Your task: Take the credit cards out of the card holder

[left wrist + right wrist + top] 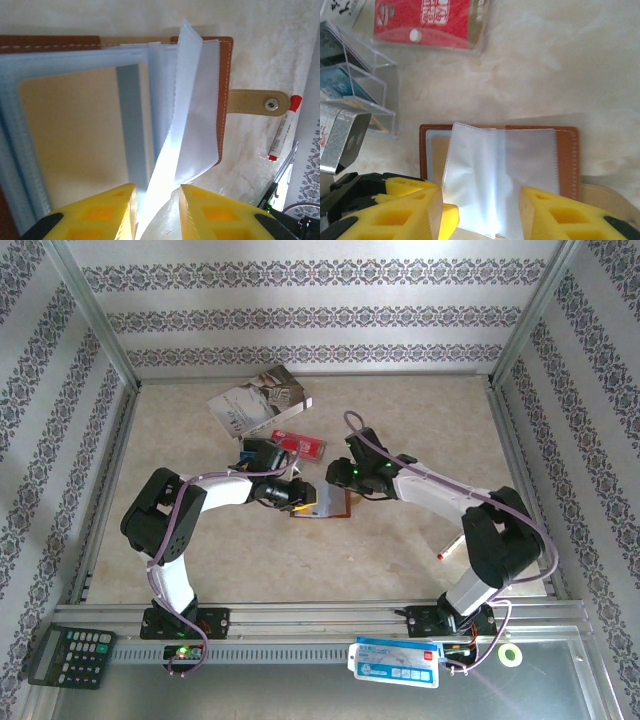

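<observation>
- Card holder (567, 160): lies open and flat near the middle of the table (250, 560), brown cover down, clear sleeves facing up.
- Tan credit card (75, 135): inside one of the flat sleeves, fully seated.
- One clear sleeve (192, 100) stands up off the stack and curls over.
- Closing tab (257, 102): stretched out flat on the surface, its snap showing.
- Left gripper (156, 190): fingers apart, the lifted sleeve running down through the gap. Cannot tell if either pad touches it.
- Right gripper (480, 195): fingers wide apart over the holder's sleeves, nothing clamped.
- Red-capped pen (282, 130): on the surface past the tab, apart from it.
- Red card packet (430, 20) and booklet (255, 400): toward the far edge.
- Calculator (70, 655): off the near-left corner.
</observation>
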Tool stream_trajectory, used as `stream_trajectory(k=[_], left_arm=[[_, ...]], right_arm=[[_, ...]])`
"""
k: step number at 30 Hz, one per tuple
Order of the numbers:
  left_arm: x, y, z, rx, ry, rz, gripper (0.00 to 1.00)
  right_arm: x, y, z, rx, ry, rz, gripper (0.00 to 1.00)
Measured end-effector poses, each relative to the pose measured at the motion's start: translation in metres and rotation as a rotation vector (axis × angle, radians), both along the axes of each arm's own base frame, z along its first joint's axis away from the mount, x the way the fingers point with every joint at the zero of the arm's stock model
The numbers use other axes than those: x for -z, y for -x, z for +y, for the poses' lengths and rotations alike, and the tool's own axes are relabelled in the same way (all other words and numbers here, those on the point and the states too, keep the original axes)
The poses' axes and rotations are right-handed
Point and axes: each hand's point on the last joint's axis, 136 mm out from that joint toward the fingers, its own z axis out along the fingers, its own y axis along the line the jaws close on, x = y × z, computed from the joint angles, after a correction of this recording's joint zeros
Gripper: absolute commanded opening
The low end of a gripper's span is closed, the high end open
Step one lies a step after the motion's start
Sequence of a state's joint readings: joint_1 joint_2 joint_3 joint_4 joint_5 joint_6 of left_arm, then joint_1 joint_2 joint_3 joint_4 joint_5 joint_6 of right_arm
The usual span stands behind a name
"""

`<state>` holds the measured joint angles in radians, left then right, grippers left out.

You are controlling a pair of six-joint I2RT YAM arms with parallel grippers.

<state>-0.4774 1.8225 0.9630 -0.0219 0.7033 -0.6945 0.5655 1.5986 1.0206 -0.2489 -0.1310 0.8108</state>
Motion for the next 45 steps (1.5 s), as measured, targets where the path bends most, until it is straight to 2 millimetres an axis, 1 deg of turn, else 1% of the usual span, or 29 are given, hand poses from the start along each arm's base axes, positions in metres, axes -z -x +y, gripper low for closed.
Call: stream_trajectory(k=[3, 7, 10, 12, 15, 17, 20, 22, 25, 27, 30, 33, 35, 36, 37, 39, 41, 43, 45], left_arm=[[-0.005, 0.0, -0.009, 0.009, 0.017, -0.016, 0.35], [-0.019, -0.002, -0.026, 0.035, 0.04, -0.054, 0.4], [-0.031, -0.011, -0.04, 0.049, 0.054, -0.092, 0.44], [-0.035, -0.016, -0.047, 0.053, 0.055, -0.108, 0.47], [-0.031, -0.02, -0.056, 0.061, 0.05, -0.11, 0.51], [-0.022, -0.021, -0.059, 0.064, 0.039, -0.097, 0.52], [-0.003, -0.022, -0.056, 0.057, 0.001, -0.068, 0.52], [0.0, -0.022, -0.056, 0.058, -0.004, -0.067, 0.53], [-0.004, -0.021, -0.055, 0.065, -0.013, -0.073, 0.53], [-0.007, -0.02, -0.051, 0.066, -0.033, -0.081, 0.55], [-0.024, -0.022, -0.041, 0.053, -0.059, -0.114, 0.57], [-0.056, -0.032, -0.025, 0.007, -0.06, -0.19, 0.61], [-0.074, -0.041, -0.006, -0.049, -0.068, -0.24, 0.62], [-0.079, -0.044, 0.004, -0.073, -0.072, -0.252, 0.62], [-0.08, -0.047, 0.015, -0.101, -0.083, -0.258, 0.62], [-0.074, -0.05, 0.035, -0.145, -0.107, -0.245, 0.62], [-0.06, -0.047, 0.051, -0.171, -0.145, -0.209, 0.62], [-0.046, -0.039, 0.06, -0.167, -0.181, -0.171, 0.61], [-0.04, -0.032, 0.062, -0.154, -0.2, -0.146, 0.58]], right_arm=[[-0.001, 0.001, -0.014, 0.045, 0.011, -0.01, 0.45], [-0.001, 0.002, -0.03, 0.102, 0.021, -0.014, 0.45], [-0.003, 0.002, -0.037, 0.133, 0.024, -0.026, 0.45], [-0.006, 0.0, -0.041, 0.148, 0.023, -0.037, 0.45], [-0.012, -0.001, -0.043, 0.159, 0.019, -0.058, 0.45], [-0.014, -0.002, -0.044, 0.162, 0.017, -0.068, 0.45], [-0.012, -0.001, -0.047, 0.168, 0.021, -0.066, 0.45], [-0.011, 0.0, -0.048, 0.17, 0.025, -0.064, 0.45], [-0.009, 0.002, -0.049, 0.169, 0.028, -0.06, 0.45], [-0.009, 0.002, -0.049, 0.169, 0.028, -0.06, 0.45], [-0.009, 0.002, -0.047, 0.162, 0.021, -0.058, 0.47], [-0.008, 0.004, -0.042, 0.137, 0.005, -0.047, 0.49], [-0.006, 0.005, -0.034, 0.113, -0.007, -0.039, 0.52], [-0.004, 0.005, -0.03, 0.102, -0.011, -0.034, 0.53], [-0.001, 0.005, -0.022, 0.083, -0.019, -0.027, 0.55], [0.004, 0.007, -0.008, 0.045, -0.037, -0.015, 0.57], [0.011, 0.011, 0.008, 0.004, -0.059, 0.001, 0.57], [0.018, 0.015, 0.022, -0.031, -0.079, 0.017, 0.55], [0.026, 0.017, 0.033, -0.055, -0.096, 0.033, 0.5]])
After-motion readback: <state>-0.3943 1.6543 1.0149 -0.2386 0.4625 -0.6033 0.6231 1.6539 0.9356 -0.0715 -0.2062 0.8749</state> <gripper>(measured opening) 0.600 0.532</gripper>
